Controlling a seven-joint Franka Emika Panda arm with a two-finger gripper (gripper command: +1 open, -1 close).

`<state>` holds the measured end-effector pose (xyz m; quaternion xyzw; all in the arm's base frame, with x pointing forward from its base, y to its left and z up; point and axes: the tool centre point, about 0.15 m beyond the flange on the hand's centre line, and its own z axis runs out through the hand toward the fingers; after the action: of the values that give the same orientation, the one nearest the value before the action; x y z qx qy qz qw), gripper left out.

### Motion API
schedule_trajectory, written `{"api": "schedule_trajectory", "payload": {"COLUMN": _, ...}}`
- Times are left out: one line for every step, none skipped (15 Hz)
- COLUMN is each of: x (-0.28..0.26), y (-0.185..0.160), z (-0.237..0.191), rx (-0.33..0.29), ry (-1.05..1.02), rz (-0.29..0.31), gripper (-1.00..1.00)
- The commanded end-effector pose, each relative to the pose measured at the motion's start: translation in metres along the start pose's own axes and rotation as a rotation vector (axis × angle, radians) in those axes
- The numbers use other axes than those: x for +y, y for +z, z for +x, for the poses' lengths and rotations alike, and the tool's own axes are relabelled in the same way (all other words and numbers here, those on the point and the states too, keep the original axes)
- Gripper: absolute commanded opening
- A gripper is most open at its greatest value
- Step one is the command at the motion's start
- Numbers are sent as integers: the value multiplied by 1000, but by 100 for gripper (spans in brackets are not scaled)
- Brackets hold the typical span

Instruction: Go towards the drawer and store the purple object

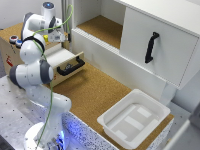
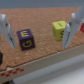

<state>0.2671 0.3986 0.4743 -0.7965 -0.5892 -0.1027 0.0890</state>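
Note:
The purple object (image 2: pixel 26 39) is a purple cube with a yellow letter. In the wrist view it rests on a cork surface between my two fingers, closer to one fingertip (image 2: pixel 5 27) than to the other. My gripper (image 2: pixel 39 31) is open and empty above it. In the exterior view the gripper (image 1: pixel 58 38) hangs over the tan wooden box (image 1: pixel 10 55) at the exterior view's left. The light-wood drawer (image 1: pixel 64 58) with its black bar handle (image 1: pixel 71 66) is pulled open just below the gripper.
A yellow-green cube (image 2: pixel 59 29) and a red thing (image 2: pixel 81 27) lie beside the purple cube. A white plastic tub (image 1: pixel 134 117) stands on the cork table (image 1: pixel 92 92). A big white cabinet door with a black handle (image 1: pixel 151 47) is at the exterior view's right.

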Motion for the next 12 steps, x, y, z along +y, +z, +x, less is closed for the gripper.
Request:
{"api": "schedule_trajectory", "payload": {"x": -19, "y": 14, "z": 64, "rx": -280, "ry": -233, "rz": 56, "gripper": 100}}
{"api": "schedule_trajectory", "payload": {"x": -22, "y": 16, "z": 67, "rx": -285, "ry": -250, "rz": 59, "gripper": 100}}
{"api": "schedule_trajectory", "payload": {"x": -26, "y": 18, "z": 69, "rx": -286, "ry": -267, "rz": 65, "gripper": 100}}
{"api": "schedule_trajectory", "payload": {"x": -29, "y": 22, "z": 72, "rx": -288, "ry": -283, "rz": 62, "gripper": 100}}
{"api": "schedule_trajectory", "payload": {"x": -30, "y": 27, "z": 74, "rx": -291, "ry": -290, "rz": 56, "gripper": 100}}
{"api": "schedule_trajectory", "payload": {"x": -30, "y": 31, "z": 76, "rx": -291, "ry": -291, "rz": 49, "gripper": 100}}
{"api": "schedule_trajectory", "payload": {"x": -29, "y": 35, "z": 77, "rx": -296, "ry": -292, "rz": 42, "gripper": 100}}
{"api": "schedule_trajectory", "payload": {"x": -29, "y": 40, "z": 79, "rx": -303, "ry": -294, "rz": 40, "gripper": 100}}
{"api": "schedule_trajectory", "payload": {"x": -29, "y": 46, "z": 79, "rx": -314, "ry": -295, "rz": 38, "gripper": 100}}
{"api": "schedule_trajectory", "payload": {"x": -28, "y": 50, "z": 78, "rx": -323, "ry": -295, "rz": 37, "gripper": 100}}
{"api": "schedule_trajectory", "payload": {"x": -27, "y": 56, "z": 77, "rx": -332, "ry": -294, "rz": 32, "gripper": 100}}
{"api": "schedule_trajectory", "payload": {"x": -26, "y": 58, "z": 76, "rx": -334, "ry": -293, "rz": 15, "gripper": 100}}
